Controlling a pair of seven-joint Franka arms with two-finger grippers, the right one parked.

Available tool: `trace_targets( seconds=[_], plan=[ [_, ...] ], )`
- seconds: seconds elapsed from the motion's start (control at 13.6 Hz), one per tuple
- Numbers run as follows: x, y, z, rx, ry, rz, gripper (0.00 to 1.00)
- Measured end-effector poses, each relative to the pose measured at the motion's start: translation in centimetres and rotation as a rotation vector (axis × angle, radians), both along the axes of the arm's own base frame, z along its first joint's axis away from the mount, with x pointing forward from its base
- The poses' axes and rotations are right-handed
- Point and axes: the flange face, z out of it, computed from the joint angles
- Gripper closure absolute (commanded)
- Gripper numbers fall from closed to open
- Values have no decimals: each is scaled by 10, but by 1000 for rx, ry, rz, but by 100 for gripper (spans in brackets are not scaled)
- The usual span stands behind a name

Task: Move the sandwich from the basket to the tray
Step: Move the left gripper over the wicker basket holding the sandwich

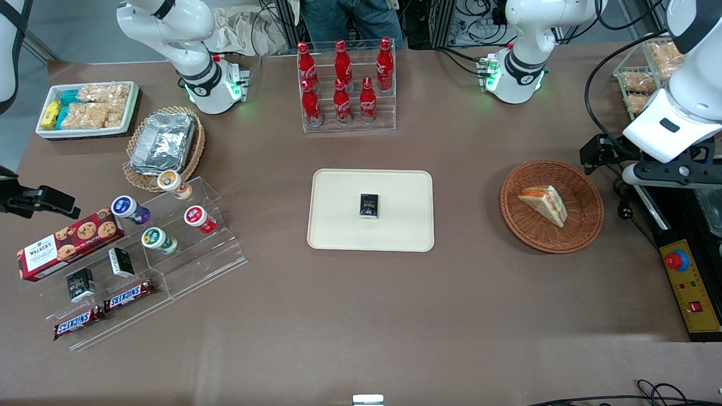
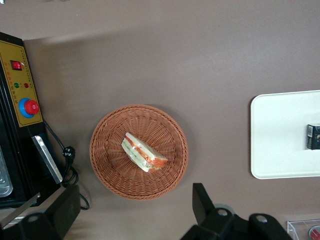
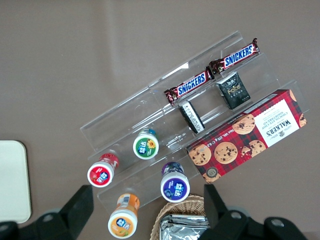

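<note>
while open above basket (image 2: pixel 139 152), gripper (image 2: pixel 135 210)

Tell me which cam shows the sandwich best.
Left wrist view: the sandwich lies unblocked in the basket, filling layers visible, the open hand above. Front view shows it smaller; right wrist view misses it.

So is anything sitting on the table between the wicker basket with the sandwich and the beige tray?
No, only bare brown tabletop separates the basket from the tray; the front view shows it.
</note>
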Motion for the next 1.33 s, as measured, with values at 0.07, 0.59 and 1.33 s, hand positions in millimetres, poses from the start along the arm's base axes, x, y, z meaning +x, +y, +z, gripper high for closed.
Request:
trace_targets(
  seconds=[0.07, 0.59, 1.33],
  plan=[
    [0, 0, 0, 0, 1, 0, 0],
    [-14, 7, -2, 17, 84, 102, 0],
    [-85, 66, 0, -26, 87, 696, 0]
  ],
)
